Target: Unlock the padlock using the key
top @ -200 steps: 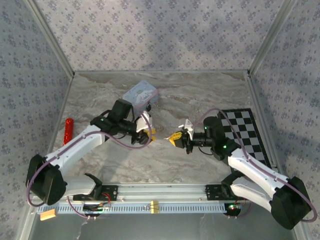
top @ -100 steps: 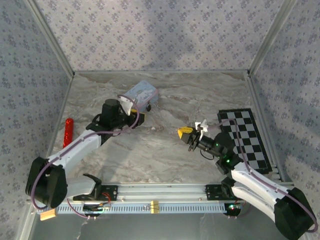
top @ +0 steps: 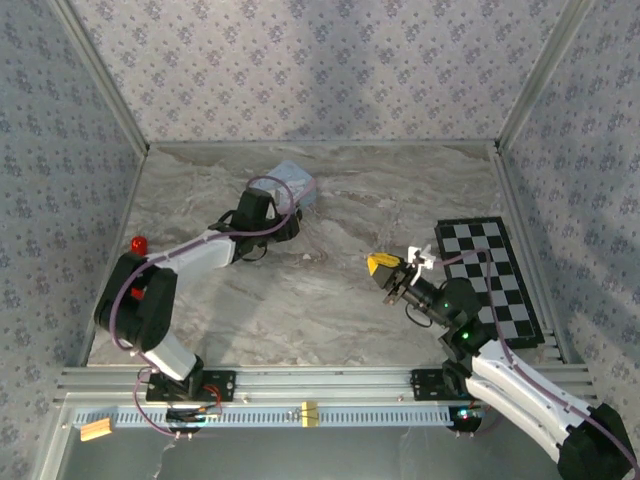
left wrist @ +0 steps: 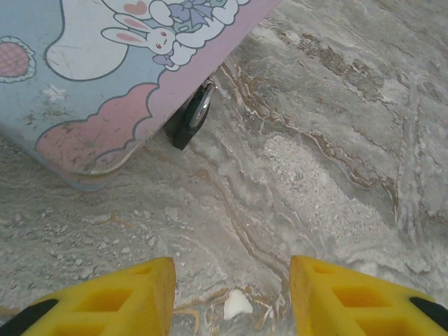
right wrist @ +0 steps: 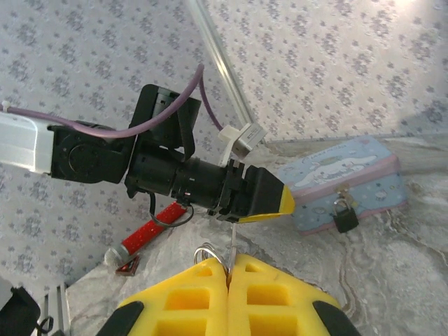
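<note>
The small dark padlock (left wrist: 192, 120) hangs from the front of the pastel cartoon tin (left wrist: 91, 77), with its shackle through the tin's clasp. My left gripper (left wrist: 232, 294) is open just short of it, and only bare table lies between its yellow fingers. From the right wrist view the padlock (right wrist: 344, 217) hangs on the tin (right wrist: 346, 175), with the left gripper (right wrist: 262, 197) pointing at the tin from the left. My right gripper (right wrist: 229, 276) is shut on the key (right wrist: 231, 245). The thin blade sticks out forward and the ring (right wrist: 207, 252) sits beside it. From above, the right gripper (top: 386, 266) hovers right of centre.
A red tube (right wrist: 148, 234) lies by the left wall, also visible from above (top: 138, 243). A checkerboard (top: 490, 275) covers the table's right side. The tin (top: 290, 183) sits at the back centre. Patterned walls close in the table on three sides.
The two grippers were close together at the table's middle. The left arm has swung back to the tin and its jaws have widened; the right gripper has drawn back to the right, keeping the key.
</note>
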`<action>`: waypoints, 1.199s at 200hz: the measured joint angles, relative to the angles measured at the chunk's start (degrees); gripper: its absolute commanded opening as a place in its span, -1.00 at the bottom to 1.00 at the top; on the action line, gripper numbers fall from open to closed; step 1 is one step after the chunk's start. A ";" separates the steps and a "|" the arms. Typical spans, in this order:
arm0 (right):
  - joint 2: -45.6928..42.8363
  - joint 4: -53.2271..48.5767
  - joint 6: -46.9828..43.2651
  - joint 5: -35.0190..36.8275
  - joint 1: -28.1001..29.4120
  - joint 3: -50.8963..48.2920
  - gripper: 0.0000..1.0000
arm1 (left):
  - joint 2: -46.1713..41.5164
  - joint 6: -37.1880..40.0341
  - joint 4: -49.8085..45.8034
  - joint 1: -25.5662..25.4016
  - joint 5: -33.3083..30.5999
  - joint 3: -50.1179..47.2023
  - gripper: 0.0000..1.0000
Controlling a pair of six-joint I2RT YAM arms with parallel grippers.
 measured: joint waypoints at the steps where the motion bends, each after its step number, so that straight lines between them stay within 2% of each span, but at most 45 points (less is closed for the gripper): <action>1: -0.02 -0.02 0.09 0.00 -0.07 -0.02 -1.00 | 0.20 -0.09 0.04 -0.02 -0.07 0.11 -0.05; 65: -0.35 -0.66 6.14 -0.96 -1.22 -0.46 -1.00 | 7.56 -2.71 0.70 0.00 -1.64 4.81 -0.04; 156: -0.35 -1.03 6.56 -0.37 1.40 -0.46 -1.00 | 16.04 -5.64 7.76 0.74 -4.72 6.54 -0.12; 181: -0.35 -1.03 6.54 0.02 1.92 -0.55 -1.00 | 16.37 -4.33 9.03 1.11 -6.56 6.62 -0.12; 210: -0.52 -1.27 6.34 0.04 2.19 -0.61 -1.00 | 16.37 -0.74 11.89 3.52 -6.73 6.64 -0.01; 240: -0.90 -1.49 6.32 0.04 2.23 -0.61 -1.00 | 18.01 2.97 13.92 5.62 -3.76 8.66 0.00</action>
